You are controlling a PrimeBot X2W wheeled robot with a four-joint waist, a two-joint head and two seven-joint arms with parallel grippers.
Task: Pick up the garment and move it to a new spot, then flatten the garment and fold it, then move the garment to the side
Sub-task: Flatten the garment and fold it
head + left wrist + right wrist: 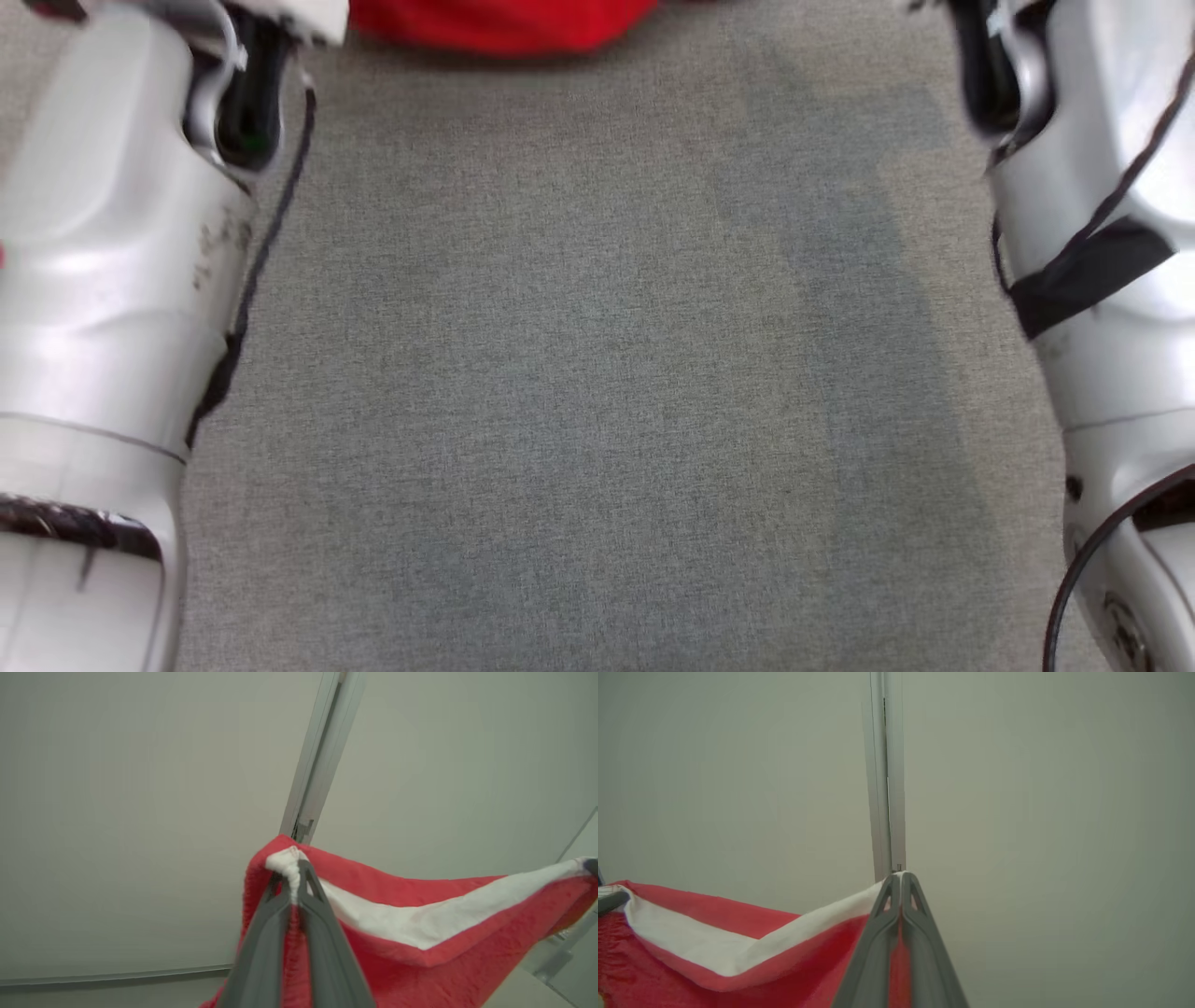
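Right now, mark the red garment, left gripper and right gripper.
red garment [467, 970]: left wrist view, red fabric of its body.
left gripper [294, 871]: left wrist view, midway between fingertips.
right gripper [901, 877]: right wrist view, midway between fingertips.

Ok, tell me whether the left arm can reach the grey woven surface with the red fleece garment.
Probably yes: the grey woven surface looks mostly bare in the head view. But the left gripper and right gripper both clamp the red fleece garment, so they must descend together.

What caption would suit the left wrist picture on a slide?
Left end effector shut on the white-trimmed red garment, held up before a pale wall.
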